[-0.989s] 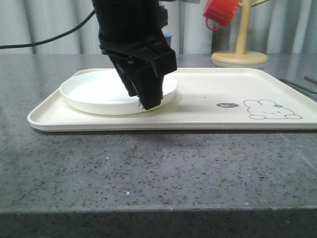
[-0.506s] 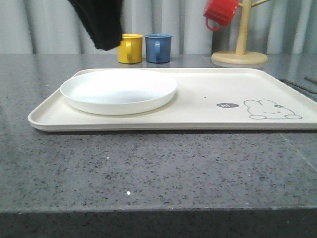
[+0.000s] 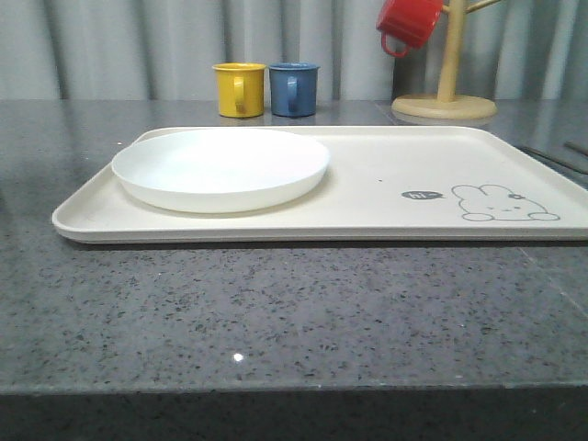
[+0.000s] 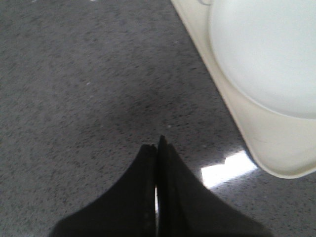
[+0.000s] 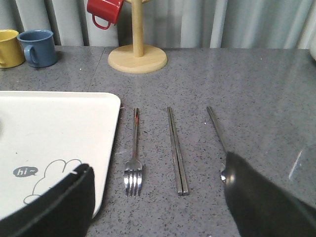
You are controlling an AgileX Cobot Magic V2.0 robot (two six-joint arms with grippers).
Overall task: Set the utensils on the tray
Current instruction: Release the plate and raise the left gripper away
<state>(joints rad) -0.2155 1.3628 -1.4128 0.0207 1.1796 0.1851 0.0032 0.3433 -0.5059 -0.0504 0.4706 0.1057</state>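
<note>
My left gripper (image 4: 157,143) is pressed tight, its two black fingers meeting tip to tip with nothing between them, hanging over bare grey speckled counter (image 4: 89,89) just beside the corner of the cream tray (image 4: 276,158). My right gripper (image 5: 158,197) is spread wide, one finger over the tray's rabbit-drawing end (image 5: 49,173) and the other over the spoon's bowl end; it holds nothing, and that finger does not touch the spoon.

The round white plate (image 3: 220,168) sits flat on the left part of the tray (image 3: 386,216), shallow and empty, its rim close to the tray's left edge. The rabbit drawing (image 3: 503,204) marks the tray's right part.

The three silver utensils lie on the counter just beside the tray's right end, side by side and roughly parallel: the fork (image 5: 135,158) nearest the tray, the pair of chopsticks (image 5: 176,150) next, lying together, then the spoon (image 5: 216,129), its bowl partly hidden by my finger. None touches the tray.
</note>
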